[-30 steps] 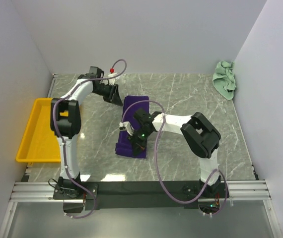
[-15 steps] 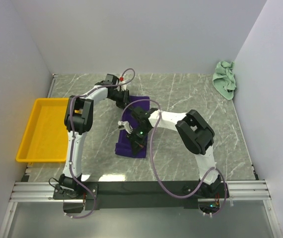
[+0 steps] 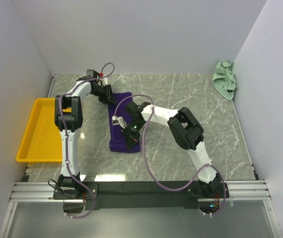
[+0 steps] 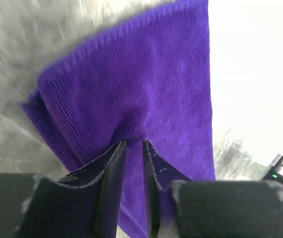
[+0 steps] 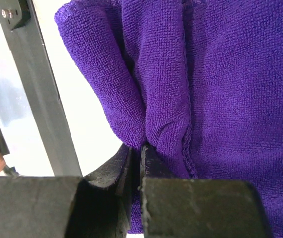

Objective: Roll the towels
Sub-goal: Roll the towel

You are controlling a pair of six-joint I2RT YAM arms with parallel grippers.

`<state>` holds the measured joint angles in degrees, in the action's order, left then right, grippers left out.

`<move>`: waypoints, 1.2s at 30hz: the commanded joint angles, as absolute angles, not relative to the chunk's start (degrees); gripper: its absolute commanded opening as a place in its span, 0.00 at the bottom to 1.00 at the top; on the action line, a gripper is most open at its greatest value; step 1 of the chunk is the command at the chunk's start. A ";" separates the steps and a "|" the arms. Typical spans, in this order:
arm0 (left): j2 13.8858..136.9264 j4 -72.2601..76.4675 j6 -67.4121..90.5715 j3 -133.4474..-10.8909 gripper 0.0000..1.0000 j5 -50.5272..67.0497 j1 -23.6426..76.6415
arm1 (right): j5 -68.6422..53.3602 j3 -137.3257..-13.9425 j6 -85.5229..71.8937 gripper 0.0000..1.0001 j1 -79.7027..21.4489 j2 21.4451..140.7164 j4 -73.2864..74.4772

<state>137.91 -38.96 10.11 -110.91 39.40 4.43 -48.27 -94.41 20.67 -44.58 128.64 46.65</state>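
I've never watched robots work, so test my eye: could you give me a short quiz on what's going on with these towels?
1. Which towel do the right fingers pinch?
2. True or false: the mint green towel lies crumpled at the far right corner of the table.
3. The yellow tray sits: A) between the two arms; B) at the table's left edge; C) against the back wall.
Key: 1 the purple towel; 2 true; 3 B.
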 commanded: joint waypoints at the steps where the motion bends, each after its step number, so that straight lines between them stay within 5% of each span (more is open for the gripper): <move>1: 141.41 -39.11 5.01 -116.35 0.29 33.04 4.39 | -44.74 -96.23 24.08 0.00 -44.82 133.41 50.70; 6: 136.18 -35.80 6.59 -118.75 0.40 34.54 1.77 | -46.32 -99.84 24.43 0.00 -44.82 136.14 54.05; 11: 121.05 -23.74 6.61 -107.33 0.67 33.93 -2.81 | -48.95 -101.86 23.65 0.00 -44.74 137.81 57.12; 13: 114.98 -23.81 3.62 -106.79 0.71 33.31 -3.69 | -50.01 -102.39 23.03 0.00 -44.56 138.60 58.00; 17: 104.35 -23.38 -2.37 -101.19 0.99 32.77 -5.71 | -54.91 -104.06 21.97 0.00 -44.12 139.92 60.11; 25: 86.77 -40.60 -25.88 -87.39 0.96 42.71 -9.76 | -60.73 -110.37 24.51 0.00 -42.54 145.63 68.96; 28: 74.83 -41.56 -36.32 -71.78 0.90 41.85 -7.75 | -61.96 -112.23 26.19 0.00 -41.57 147.92 72.67; 36: 47.83 -36.05 -46.50 -42.39 0.78 27.09 23.87 | -64.33 -112.41 27.34 0.00 -40.69 149.85 74.27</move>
